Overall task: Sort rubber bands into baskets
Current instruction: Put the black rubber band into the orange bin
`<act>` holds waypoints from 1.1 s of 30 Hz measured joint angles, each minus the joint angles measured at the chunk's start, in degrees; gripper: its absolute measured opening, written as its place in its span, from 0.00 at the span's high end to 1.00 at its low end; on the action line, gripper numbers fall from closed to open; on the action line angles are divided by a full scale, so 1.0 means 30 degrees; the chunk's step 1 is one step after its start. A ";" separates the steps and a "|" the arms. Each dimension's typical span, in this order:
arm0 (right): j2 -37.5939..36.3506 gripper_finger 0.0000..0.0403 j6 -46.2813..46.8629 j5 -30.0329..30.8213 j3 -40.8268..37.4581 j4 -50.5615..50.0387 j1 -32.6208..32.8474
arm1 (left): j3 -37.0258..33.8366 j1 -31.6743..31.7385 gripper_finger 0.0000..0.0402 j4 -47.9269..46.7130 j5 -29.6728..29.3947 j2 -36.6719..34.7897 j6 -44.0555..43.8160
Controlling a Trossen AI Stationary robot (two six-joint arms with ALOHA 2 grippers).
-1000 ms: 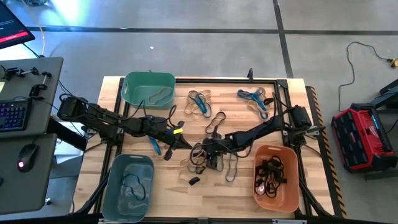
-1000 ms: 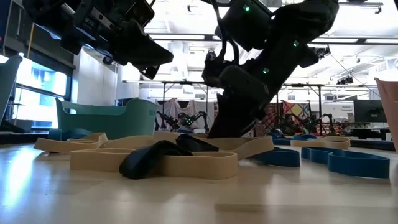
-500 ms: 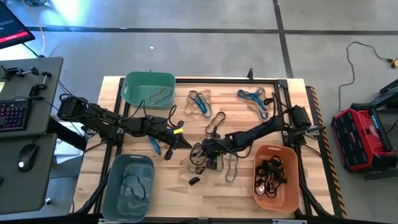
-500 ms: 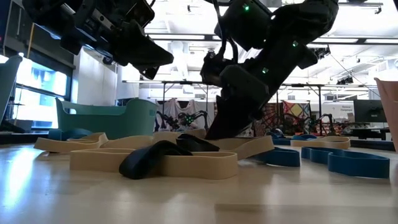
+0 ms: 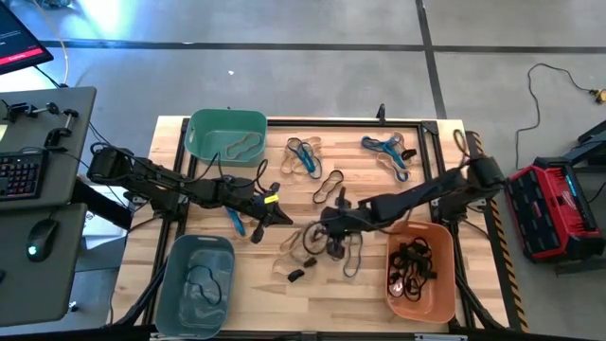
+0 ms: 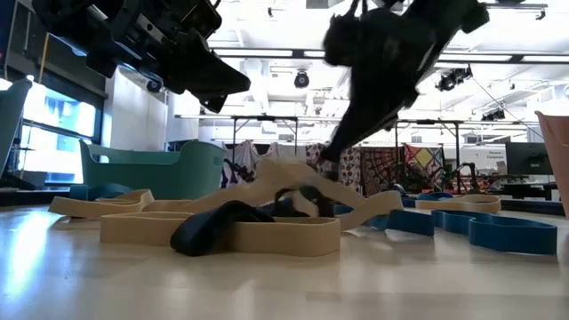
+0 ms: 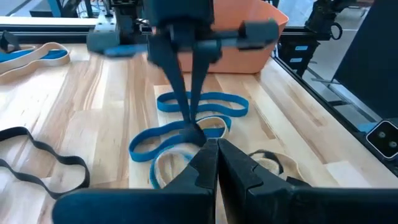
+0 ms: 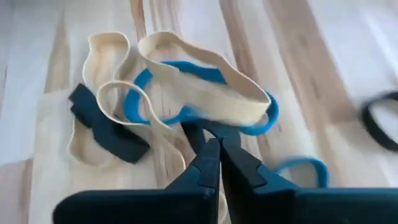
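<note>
A tangle of tan, blue and dark rubber bands (image 5: 317, 244) lies mid-table. My right gripper (image 5: 325, 227) is over it, shut on a dark band (image 8: 194, 130). A tan band (image 6: 276, 169) is raised with it like a tent. My left gripper (image 5: 276, 216) hovers shut just left of the tangle, with nothing showing between its fingers (image 7: 211, 149). The teal basket (image 5: 227, 133) stands far left, the grey-blue basket (image 5: 194, 284) near left and the orange basket (image 5: 419, 270) near right. Each holds bands. My right gripper pinches a dark band (image 8: 198, 134) between its two fingertips, coming from above and slanting in from the table's right. The tan band (image 8: 205, 93) is raised over it in the middle, its ends (image 6: 107, 222) still on the table. Whether the tan band is pinched too, I cannot tell.
More bands lie toward the far edge: a blue and tan bunch (image 5: 303, 156), another (image 5: 386, 150) and a black loop (image 5: 329, 185). A small black piece (image 5: 295, 276) lies near the front. A blue band (image 5: 234, 223) shows beside the left arm.
My right gripper has risen from the tangle and drawn back a little toward the table's right edge. The tan band's middle has come up off the table with it, while its ends have stayed down.
</note>
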 joint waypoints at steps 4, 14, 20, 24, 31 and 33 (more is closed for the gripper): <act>-0.1310 1.00 0.1369 0.0350 0.0000 -0.2166 0.0413 | 0.0000 -0.0004 1.00 0.0043 0.0000 0.0002 0.0009; -0.4248 1.00 0.6495 -0.0114 0.1062 -0.9995 0.2881 | 0.0000 0.0003 1.00 0.0006 0.0000 0.0004 0.0007; -0.4434 1.00 1.1028 -0.0125 0.4198 -1.8180 0.5352 | 0.0000 -0.0004 1.00 0.0016 -0.0015 0.0001 0.0007; -0.4430 1.00 1.3707 -0.1862 0.4749 -1.9731 0.6885 | 0.0000 0.0001 1.00 -0.0030 -0.0022 -0.0003 -0.0138; -0.4415 1.00 1.7253 -0.5426 0.2386 -1.9267 0.9231 | 0.0000 -0.0004 1.00 -0.0081 -0.0025 0.0000 -0.0138; -0.4415 1.00 1.7791 -0.6417 0.1351 -1.8426 0.9668 | 0.0000 -0.0001 1.00 -0.0081 -0.0025 0.0000 -0.0138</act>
